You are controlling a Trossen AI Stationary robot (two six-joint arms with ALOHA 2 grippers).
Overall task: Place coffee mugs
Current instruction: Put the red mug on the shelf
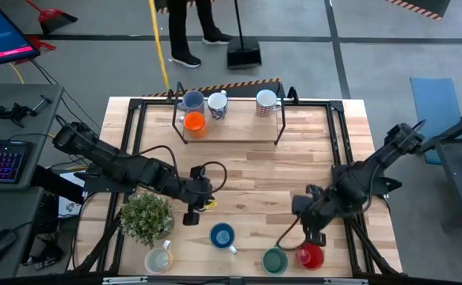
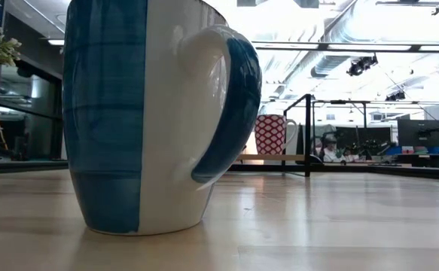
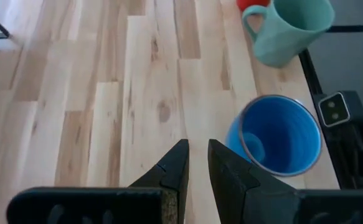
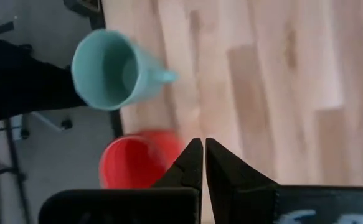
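Observation:
Four mugs stand upright along the near edge: cream (image 1: 158, 259), blue (image 1: 223, 236), green (image 1: 275, 260) and red (image 1: 311, 255). A low rack (image 1: 231, 141) at the far side carries the grey-blue mug (image 1: 191, 100), the orange one (image 1: 194, 123), the patterned white one (image 1: 217, 104) and the red-and-white patterned one (image 1: 266, 101). My left gripper (image 1: 191, 218) hovers left of the blue mug (image 3: 281, 134); its fingers (image 3: 197, 163) are nearly together and hold nothing. My right gripper (image 1: 314, 233) hangs shut (image 4: 203, 155) just above the red mug (image 4: 134, 163), beside the green mug (image 4: 106, 68).
A potted green plant (image 1: 146, 216) stands at the near left, close to the left arm and the cream mug. The black rack frame spans the far part of the table. Bare wood (image 1: 262, 178) lies between the rack and the near mugs. A person stands beyond the far edge (image 1: 191, 32).

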